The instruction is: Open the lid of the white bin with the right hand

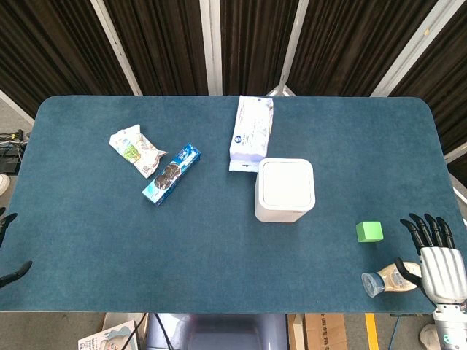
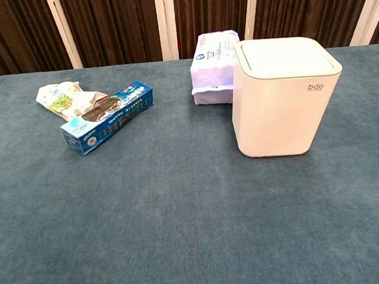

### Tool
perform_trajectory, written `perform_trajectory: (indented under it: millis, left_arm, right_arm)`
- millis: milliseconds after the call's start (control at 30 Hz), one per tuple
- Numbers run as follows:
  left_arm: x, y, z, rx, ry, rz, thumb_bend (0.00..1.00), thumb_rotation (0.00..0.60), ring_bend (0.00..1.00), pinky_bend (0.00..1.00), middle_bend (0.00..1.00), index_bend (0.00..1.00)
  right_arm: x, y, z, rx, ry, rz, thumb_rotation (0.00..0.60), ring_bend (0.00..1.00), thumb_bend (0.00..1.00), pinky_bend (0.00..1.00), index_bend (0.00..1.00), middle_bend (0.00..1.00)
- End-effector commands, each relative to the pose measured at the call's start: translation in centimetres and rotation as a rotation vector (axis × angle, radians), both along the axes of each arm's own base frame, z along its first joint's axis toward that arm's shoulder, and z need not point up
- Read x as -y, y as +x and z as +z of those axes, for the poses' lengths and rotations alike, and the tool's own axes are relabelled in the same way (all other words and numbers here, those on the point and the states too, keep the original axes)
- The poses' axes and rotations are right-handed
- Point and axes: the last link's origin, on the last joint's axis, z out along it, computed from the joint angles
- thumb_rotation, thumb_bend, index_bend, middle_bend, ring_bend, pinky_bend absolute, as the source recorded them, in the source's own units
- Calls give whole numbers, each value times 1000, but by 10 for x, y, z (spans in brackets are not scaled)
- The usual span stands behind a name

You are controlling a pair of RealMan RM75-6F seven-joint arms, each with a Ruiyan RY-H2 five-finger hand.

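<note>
White bin (image 1: 284,189) standing upright a little right of the table's middle, lid (image 1: 286,181) flat and closed, nothing resting on it. Placed free on its near and right sides, most likely so that a hand can come at the top without brushing anything. Just behind it, on the far side, a pale wipes pack (image 1: 251,131), close to the bin's far left corner and perhaps touching it; hard to tell from either view. Well off to the left, a blue biscuit box (image 1: 171,174) lying at a slant, with a crumpled snack bag (image 1: 135,149) beside its left end. Probably mere clutter, kept away from the bin.

Right hand (image 1: 436,257) raised at the near right corner of the blue table (image 1: 219,255), fingers spread and pointing away, holding nothing: released. Thumb well above a small bottle (image 1: 387,281) lying on its side, not gripping it. Green cube (image 1: 369,231) between hand and bin, nearer the hand.

Bin therefore well apart from the right hand, far and to the left of it, with the cube roughly along the way. Task judged not yet begun.

Left hand (image 1: 9,248) barely showing at the near left edge, only dark fingertips visible, apart and empty as far as can be seen.
</note>
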Motion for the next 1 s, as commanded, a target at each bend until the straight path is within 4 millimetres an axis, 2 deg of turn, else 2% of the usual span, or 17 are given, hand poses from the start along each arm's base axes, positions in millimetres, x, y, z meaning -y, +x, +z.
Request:
perform_trajectory:
  millis: [33, 700, 900, 1000]
  left_arm:
    - [0, 0, 0, 1, -1, 0, 68, 600, 0, 0, 78, 162]
    - [0, 1, 0, 6, 2, -9, 67, 600, 0, 0, 77, 162]
    - [1, 0, 3, 11, 22, 3, 68, 600, 0, 0, 76, 162]
    - [0, 0, 1, 10, 16, 2, 67, 600, 0, 0, 77, 162]
  right_arm:
    - [0, 0, 0, 0, -1, 0, 600, 43, 293, 1, 209, 147]
    - [1, -1, -2, 7, 6, -7, 600, 45, 293, 1, 184, 146]
    - [4, 7, -6, 39, 27, 18, 600, 45, 293, 1, 184, 146]
    - [14, 14, -5, 47, 51, 31, 600, 45, 293, 1, 184, 145]
